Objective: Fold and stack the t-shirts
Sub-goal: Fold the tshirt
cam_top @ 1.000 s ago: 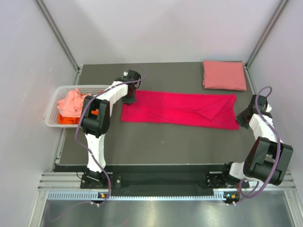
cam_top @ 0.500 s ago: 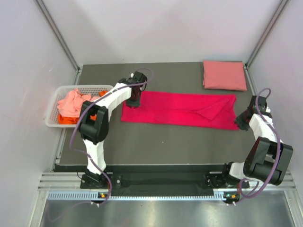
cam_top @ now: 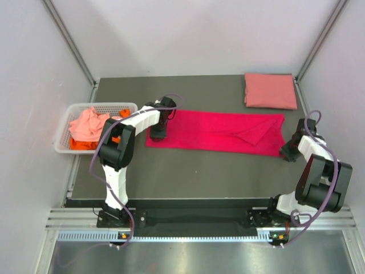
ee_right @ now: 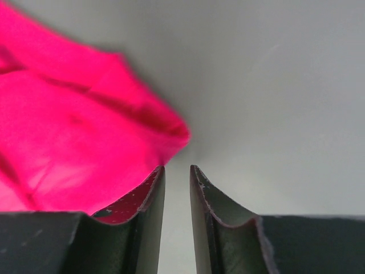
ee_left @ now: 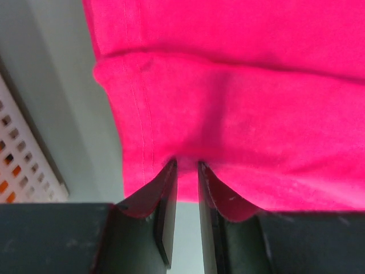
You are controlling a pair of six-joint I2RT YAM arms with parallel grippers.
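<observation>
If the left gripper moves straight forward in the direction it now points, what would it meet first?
Probably the bright magenta-red cloth t-shirt, lying directly ahead of the left gripper; depth is unclear.

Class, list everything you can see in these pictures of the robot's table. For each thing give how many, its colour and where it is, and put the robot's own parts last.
red shirt: one, bright magenta-red, lying as a long strip across the middle of the table
pink shirt: one, salmon pink, folded, far right corner
basket: one, white, slotted, beside the table's left edge
coral shirt: one, pale coral, crumpled in the basket
orange shirt: one, orange, in the basket, mostly hidden
table: one, dark grey
left arm: one, white and black, reaching the red shirt's left end
right arm: one, white and black, at its right end
left claw: one, black, slightly open, holding nothing
right claw: one, black, slightly open, holding nothing
</observation>
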